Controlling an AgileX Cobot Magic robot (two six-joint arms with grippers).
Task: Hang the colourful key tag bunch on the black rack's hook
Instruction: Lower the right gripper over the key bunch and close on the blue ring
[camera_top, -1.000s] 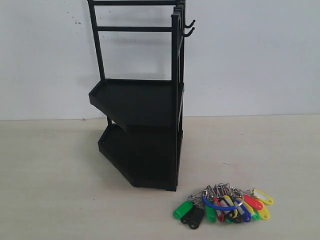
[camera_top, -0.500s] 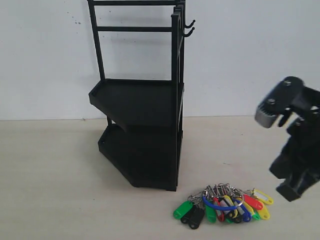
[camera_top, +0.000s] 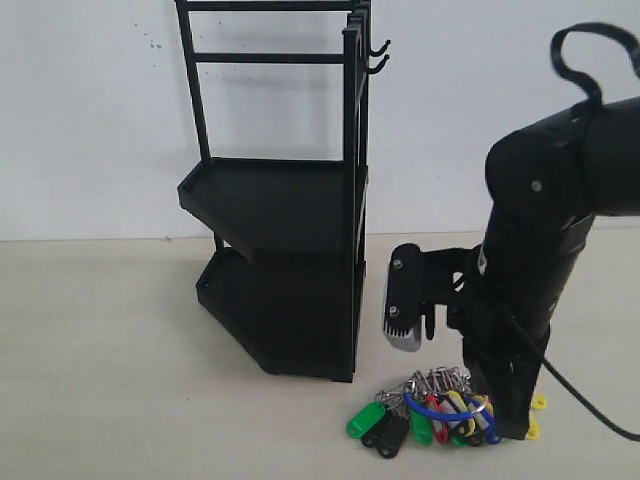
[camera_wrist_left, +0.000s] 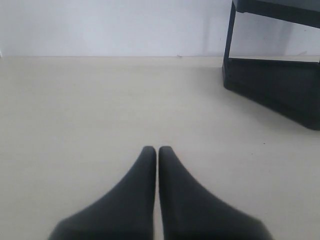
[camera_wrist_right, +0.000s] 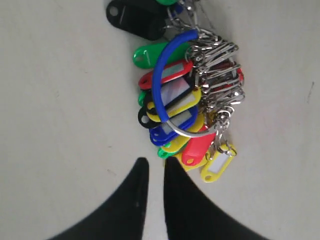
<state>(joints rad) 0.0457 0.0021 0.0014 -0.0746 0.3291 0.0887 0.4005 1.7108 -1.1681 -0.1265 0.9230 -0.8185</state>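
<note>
Item: colourful key tag bunch (camera_top: 440, 412). It is lying flat on the table (camera_top: 120, 380), at about 4 o'clock from the foot of the black rack (camera_top: 290, 200). Its yellow, red, green, blue and black tags are fanning off one large blue-sleeved ring, with small metal rings clustering on one side. You are in the reach-and-grasp step: your right gripper (camera_wrist_right: 152, 161) is hovering just beside the bunch, fingers nearly closed and gripping nothing. Next, you are likely needing to spread them and pinch the blue ring. The hook (camera_top: 378, 66) is waiting high toward 12 o'clock. The left gripper (camera_wrist_left: 157, 149) is sitting closed and empty.
</note>
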